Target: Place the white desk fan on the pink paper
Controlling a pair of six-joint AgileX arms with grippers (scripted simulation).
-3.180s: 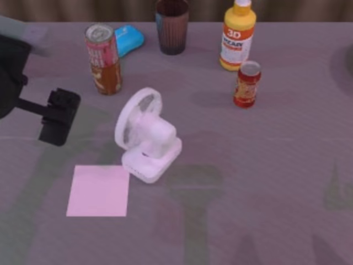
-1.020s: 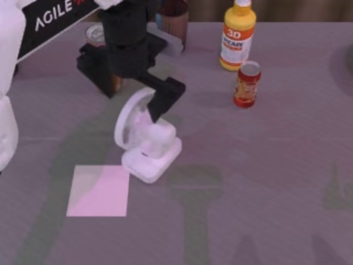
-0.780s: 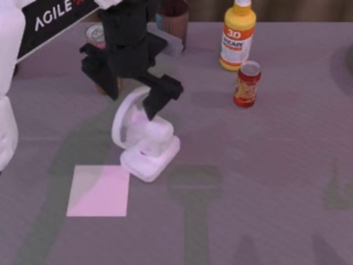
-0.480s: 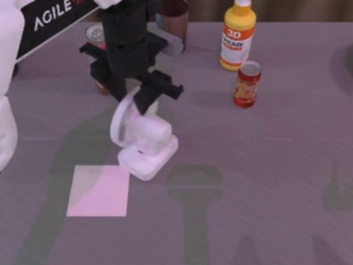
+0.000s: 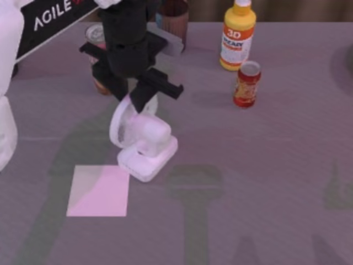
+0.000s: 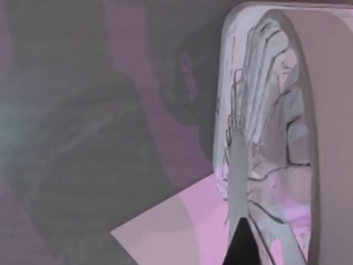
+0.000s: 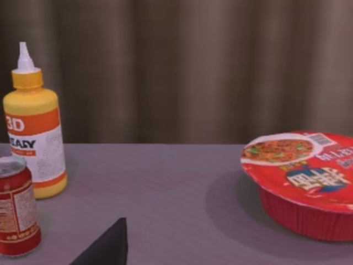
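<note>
Grey worktop (image 5: 276, 165) carries the white desk fan (image 5: 140, 141); my left tool (image 5: 135, 96) pinches its grilled head from above, right of the pink paper (image 5: 98, 191).

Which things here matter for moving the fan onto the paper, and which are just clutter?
Job: white desk fan, pink paper, left gripper at the fan's head.

Clutter: yellow bottle, small red can, brown cup, noodle bowl.

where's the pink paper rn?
Top view: paper lies flat at front left of the table, its top-right corner beside the base of the fan, whose head the left claw grips.
</note>
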